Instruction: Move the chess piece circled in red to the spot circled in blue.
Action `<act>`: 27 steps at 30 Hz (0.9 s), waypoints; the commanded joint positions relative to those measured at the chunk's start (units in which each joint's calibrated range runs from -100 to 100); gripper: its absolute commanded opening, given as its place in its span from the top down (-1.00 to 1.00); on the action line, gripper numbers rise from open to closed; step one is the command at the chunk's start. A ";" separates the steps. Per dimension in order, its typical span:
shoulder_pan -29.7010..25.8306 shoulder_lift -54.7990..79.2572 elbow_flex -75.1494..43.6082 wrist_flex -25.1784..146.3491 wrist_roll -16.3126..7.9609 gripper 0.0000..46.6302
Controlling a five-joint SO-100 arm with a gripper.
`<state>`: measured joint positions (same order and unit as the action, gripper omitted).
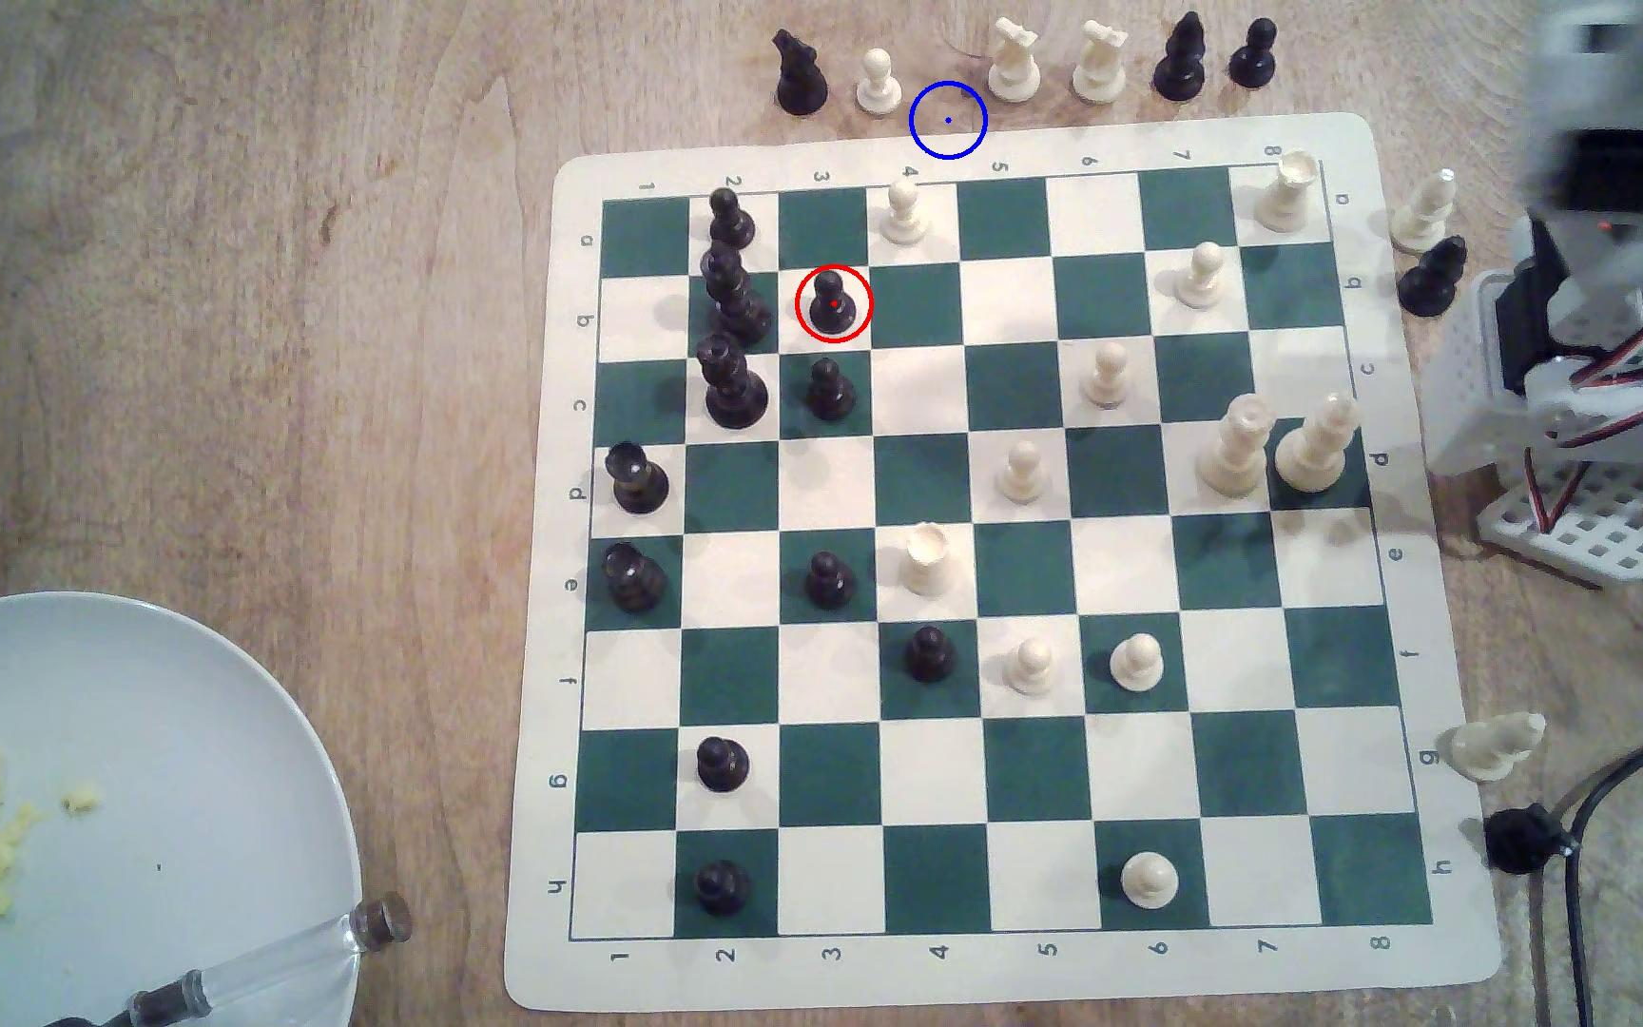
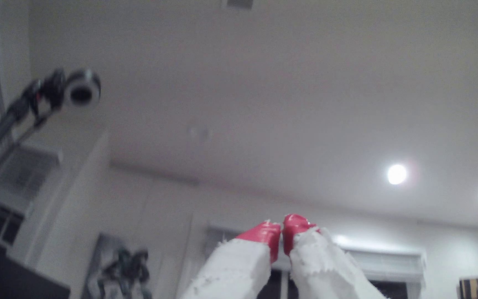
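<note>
The black pawn (image 1: 833, 301) ringed in red stands upright on a white square of the chessboard (image 1: 985, 973), near the board's far left in the exterior view. The blue ring (image 1: 947, 119) lies on bare wood just past the board's far edge, between a white pawn (image 1: 878, 81) and a white knight (image 1: 1013, 61). My arm (image 1: 1588, 326) is folded up at the exterior view's right, off the board and far from the pawn. In the wrist view my gripper (image 2: 281, 228) points up at the ceiling, its red-tipped fingers (image 2: 265, 234) pressed together with nothing between them.
Taller black pieces (image 1: 729, 296) crowd just left of the ringed pawn, and another black pawn (image 1: 829, 388) stands one square nearer. Captured pieces line the far edge and the right side. A plate (image 1: 205, 750) with food sits at the near left. Cables (image 1: 1608, 790) run at the near right.
</note>
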<state>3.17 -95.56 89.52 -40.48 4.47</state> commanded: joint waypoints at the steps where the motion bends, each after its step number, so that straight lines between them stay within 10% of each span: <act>1: 3.67 -0.20 -8.46 25.82 -0.24 0.99; 11: 8.05 1.84 -14.36 63.49 -0.39 0.99; 27: 5.86 32.40 -28.86 73.40 -3.57 0.99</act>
<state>7.15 -74.36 71.35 32.19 1.54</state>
